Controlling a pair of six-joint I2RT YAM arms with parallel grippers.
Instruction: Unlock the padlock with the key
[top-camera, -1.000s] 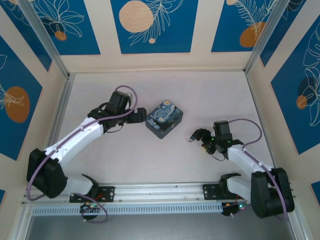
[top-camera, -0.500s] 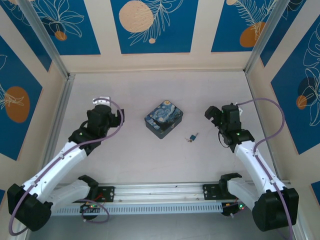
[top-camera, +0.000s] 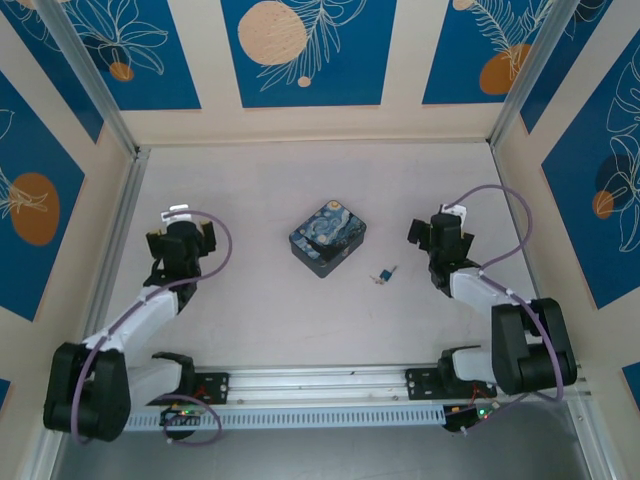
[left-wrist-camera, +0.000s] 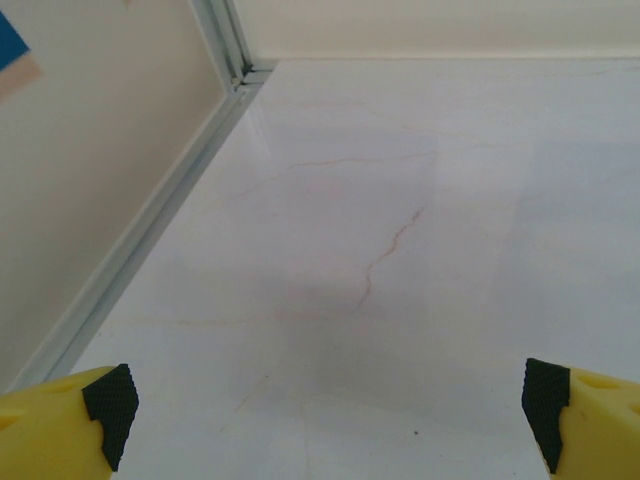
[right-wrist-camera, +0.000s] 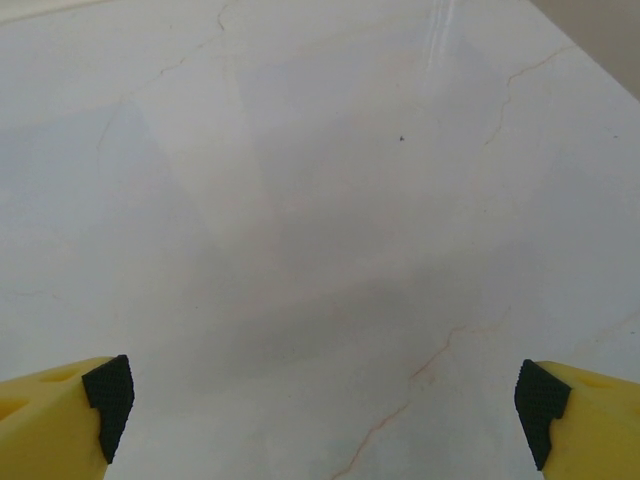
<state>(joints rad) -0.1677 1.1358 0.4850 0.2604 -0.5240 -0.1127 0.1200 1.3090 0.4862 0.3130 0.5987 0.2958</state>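
Both arms have pulled back since the earlier frames. The left gripper (top-camera: 181, 237), which was against the box (top-camera: 328, 238) a second ago, now sits well off to the left of it, with its arm folded toward the near left corner. The right gripper (top-camera: 438, 232), which was down at the key (top-camera: 384, 274), is now raised and drawn back to the right, with its arm folded close to its base.

The key lies free on the table (top-camera: 250, 310), where it was half a second ago. It is a little to the right of the box's near corner, between the box and the right arm, and touches neither. It is small, with a blue head and a metal blade. The box has not shifted.

From the left wrist, the left gripper (left-wrist-camera: 325, 400) has its jaws spread wide, one yellow finger with a black pad (left-wrist-camera: 110, 400) at each lower corner. Only bare table (left-wrist-camera: 400, 200) lies between them, and a metal rail (left-wrist-camera: 150, 230) runs along the wall on the left. From the right wrist, the right gripper (right-wrist-camera: 322, 400) also has its jaws wide, its pads (right-wrist-camera: 540, 400) far apart over bare table (right-wrist-camera: 300, 200), holding nothing.
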